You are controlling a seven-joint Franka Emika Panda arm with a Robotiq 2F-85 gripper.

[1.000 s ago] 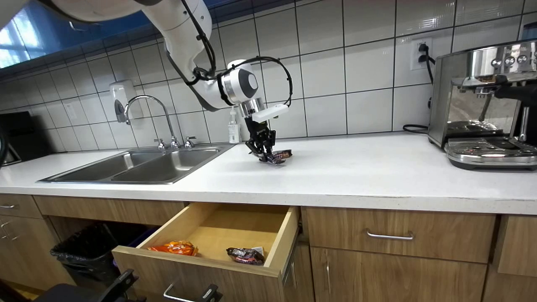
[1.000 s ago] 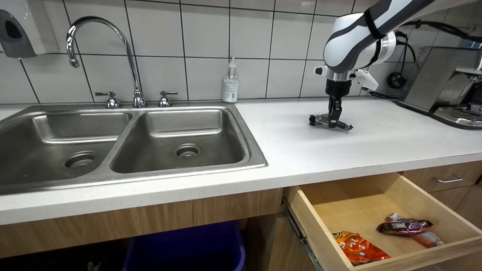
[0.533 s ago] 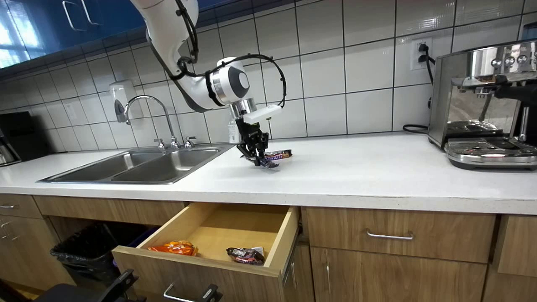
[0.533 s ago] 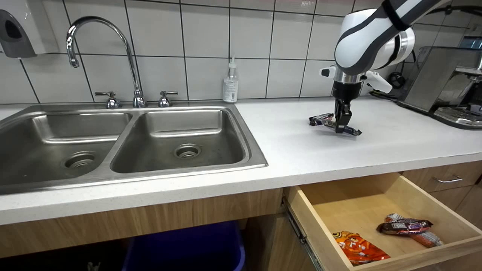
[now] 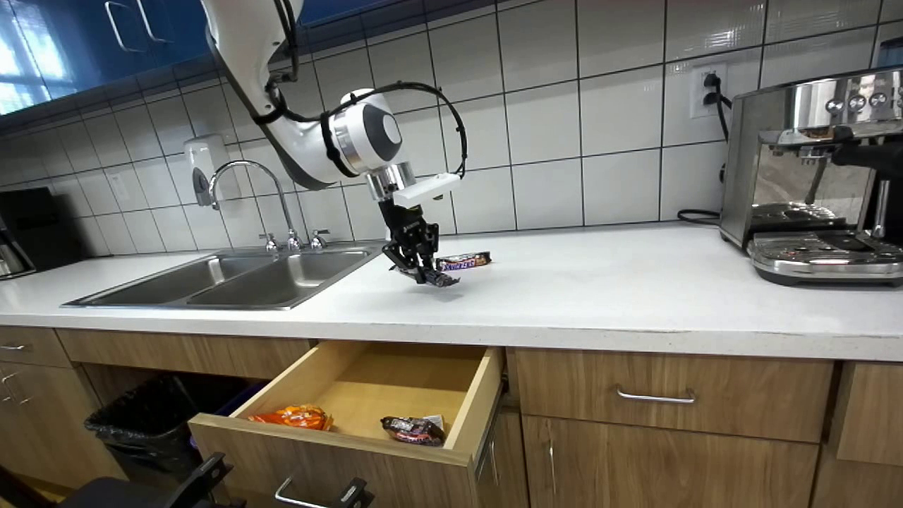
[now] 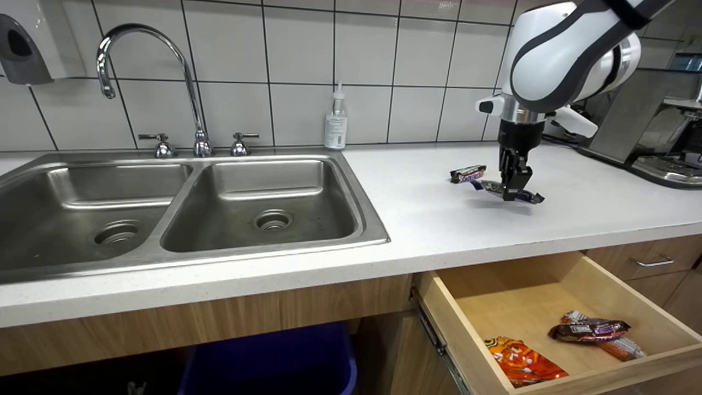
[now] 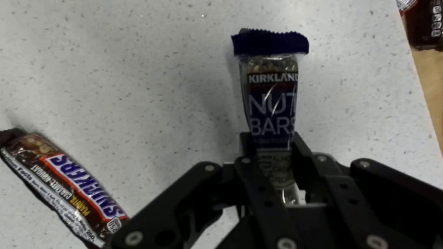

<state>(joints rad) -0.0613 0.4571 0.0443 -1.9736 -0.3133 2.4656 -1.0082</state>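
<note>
I have open table [image 6: 433, 227] from the gripper [image 6: 511, 194] to its front edge, with the pulled-out drawer [image 6: 521, 299] below. The Snickers bar [image 7: 65, 193] blocks a low sweep to one side; farther along, the espresso machine [image 5: 804, 169] stands in the way.

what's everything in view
nut bar: 1, navy, in hand
Snickers bar: 1, brown, on counter
packet: 1, orange, in drawer
wrapped bars: 2, brown, orange-silver, in drawer
drawer: 1, tan, under counter
sink: 1, silver, in counter
faucet: 1, silver, behind sink
pump bottle: 1, clear, by wall
dispenser: 1, white, on wall
coffee machine: 1, silver, on counter
bins: 2, black, blue, under counter
cupboards: count unclear, blue, on wall
arm: 1, white, over counter
hand: 1, black, on arm
</note>
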